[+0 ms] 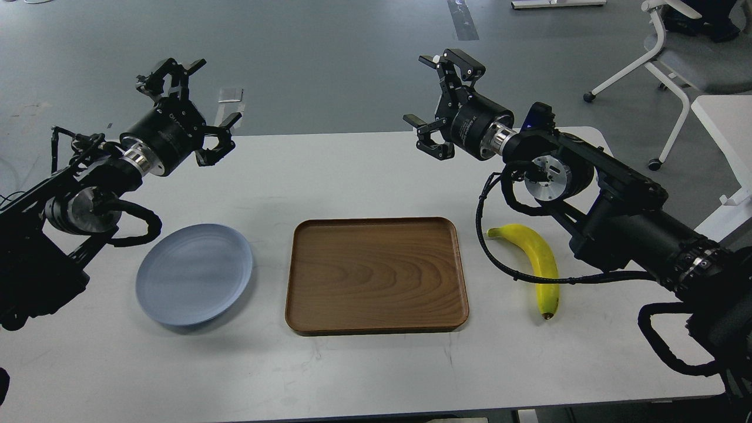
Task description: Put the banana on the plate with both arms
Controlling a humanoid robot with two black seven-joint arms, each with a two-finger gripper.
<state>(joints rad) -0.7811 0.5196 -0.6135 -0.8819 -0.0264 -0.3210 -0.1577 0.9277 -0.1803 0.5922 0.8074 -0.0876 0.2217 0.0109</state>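
Observation:
The yellow banana (536, 258) lies on the white table at the right, greenish stem toward the back, dark end toward the front; a black cable of my right arm crosses over it. The pale blue-grey plate (194, 274) rests empty on the table at the left. My left gripper (197, 97) hovers high above the table's back left, fingers spread open, nothing in it. My right gripper (429, 94) hangs above the table's back edge, well behind the banana, open and empty.
A rectangular brown wooden tray (376, 275) sits empty between plate and banana. Beyond the table's right corner stand a white-framed office chair (675, 53) and part of another white table (725, 117). Grey floor lies behind.

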